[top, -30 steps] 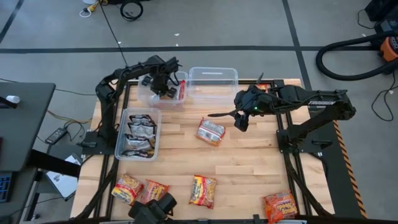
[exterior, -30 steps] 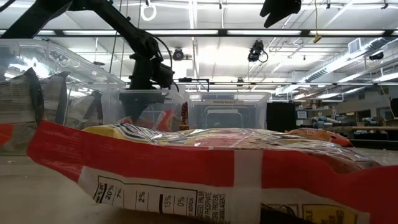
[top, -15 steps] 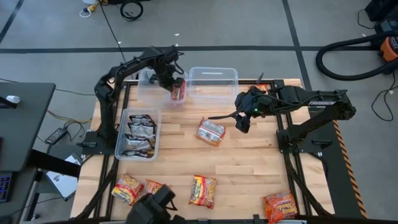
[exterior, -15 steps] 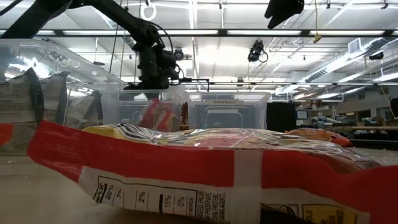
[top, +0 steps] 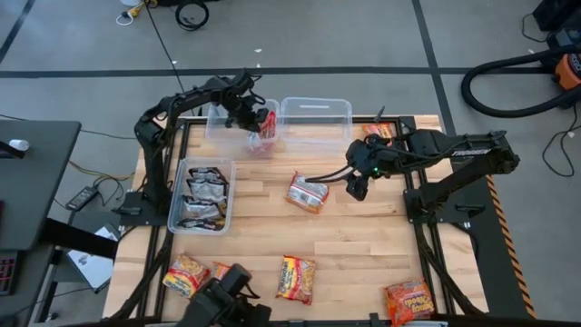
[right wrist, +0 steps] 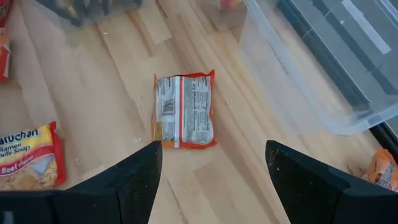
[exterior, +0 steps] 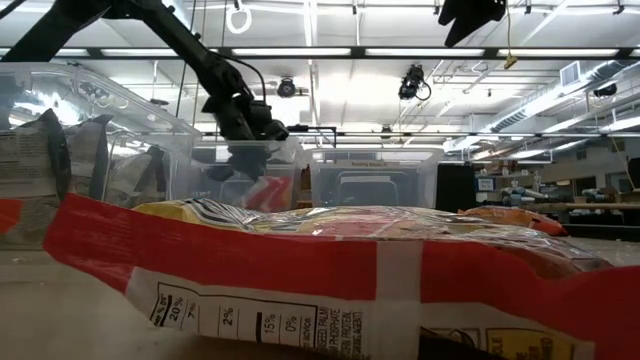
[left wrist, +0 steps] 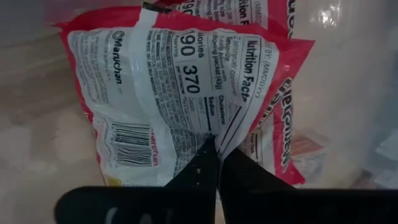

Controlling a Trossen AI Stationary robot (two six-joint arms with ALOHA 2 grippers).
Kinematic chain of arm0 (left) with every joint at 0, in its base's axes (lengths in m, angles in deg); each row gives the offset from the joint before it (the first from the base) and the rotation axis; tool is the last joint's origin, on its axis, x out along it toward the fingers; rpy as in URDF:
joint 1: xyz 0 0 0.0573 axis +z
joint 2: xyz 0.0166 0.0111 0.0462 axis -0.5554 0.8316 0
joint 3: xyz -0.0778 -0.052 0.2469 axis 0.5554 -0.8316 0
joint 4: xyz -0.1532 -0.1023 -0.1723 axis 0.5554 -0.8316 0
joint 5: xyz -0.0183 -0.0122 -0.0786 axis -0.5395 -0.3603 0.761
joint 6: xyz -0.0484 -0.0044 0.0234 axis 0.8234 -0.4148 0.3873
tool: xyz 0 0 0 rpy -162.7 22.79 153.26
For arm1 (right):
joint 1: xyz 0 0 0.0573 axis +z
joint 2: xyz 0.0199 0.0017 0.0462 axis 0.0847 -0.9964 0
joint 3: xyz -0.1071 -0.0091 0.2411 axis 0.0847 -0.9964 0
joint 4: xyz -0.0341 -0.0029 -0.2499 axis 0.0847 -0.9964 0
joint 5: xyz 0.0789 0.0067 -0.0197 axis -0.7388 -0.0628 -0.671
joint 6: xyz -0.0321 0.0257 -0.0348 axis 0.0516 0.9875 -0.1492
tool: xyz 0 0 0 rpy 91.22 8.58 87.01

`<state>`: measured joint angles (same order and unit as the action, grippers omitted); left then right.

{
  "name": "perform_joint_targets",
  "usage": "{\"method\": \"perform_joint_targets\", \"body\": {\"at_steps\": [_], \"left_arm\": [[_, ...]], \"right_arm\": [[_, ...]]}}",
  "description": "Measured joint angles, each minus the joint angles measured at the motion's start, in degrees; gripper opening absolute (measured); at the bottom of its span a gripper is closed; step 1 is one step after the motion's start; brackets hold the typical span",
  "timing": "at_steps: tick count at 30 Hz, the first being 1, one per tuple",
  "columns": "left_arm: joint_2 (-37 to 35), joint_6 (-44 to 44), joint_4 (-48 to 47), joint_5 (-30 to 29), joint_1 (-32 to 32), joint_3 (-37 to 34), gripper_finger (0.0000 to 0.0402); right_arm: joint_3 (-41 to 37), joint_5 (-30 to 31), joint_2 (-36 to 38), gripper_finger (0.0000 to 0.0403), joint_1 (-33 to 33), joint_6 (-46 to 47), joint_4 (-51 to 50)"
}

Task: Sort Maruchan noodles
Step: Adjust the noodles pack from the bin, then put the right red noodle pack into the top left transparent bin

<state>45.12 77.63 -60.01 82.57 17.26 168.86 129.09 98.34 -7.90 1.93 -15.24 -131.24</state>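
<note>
Left gripper [top: 259, 121] clenched on a red-and-white noodle packet [left wrist: 186, 87] above the far-left bin [top: 218, 136]; right gripper [right wrist: 211, 168] spread wide over the mid-table orange packet [right wrist: 184, 111].

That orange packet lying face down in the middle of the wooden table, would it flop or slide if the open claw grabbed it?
The orange crinkly plastic noodle packet lies flat with straight edges, so it probably stays fairly stiff. Its glossy wrapper may slip on the smooth wooden table if nudged. The open right claw hovers above it; the packet the left claw pinches hangs without sagging, suggesting lightness.
</note>
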Motion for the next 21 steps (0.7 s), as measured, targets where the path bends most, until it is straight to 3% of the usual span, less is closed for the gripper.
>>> {"method": "perform_joint_targets", "body": {"at_steps": [10,21], "left_arm": [[0.42,-3.29,-3.44,-1.54,-0.04,2.47,0.0079],[0.42,-14.27,-14.78,-1.57,-0.02,10.78,0.0179]], "right_arm": [[0.00,4.51,0.00,0.0293,-2.22,1.79,0.02],[-1.48,4.62,0.11,0.0293,-13.25,3.81,-4.62]]}}
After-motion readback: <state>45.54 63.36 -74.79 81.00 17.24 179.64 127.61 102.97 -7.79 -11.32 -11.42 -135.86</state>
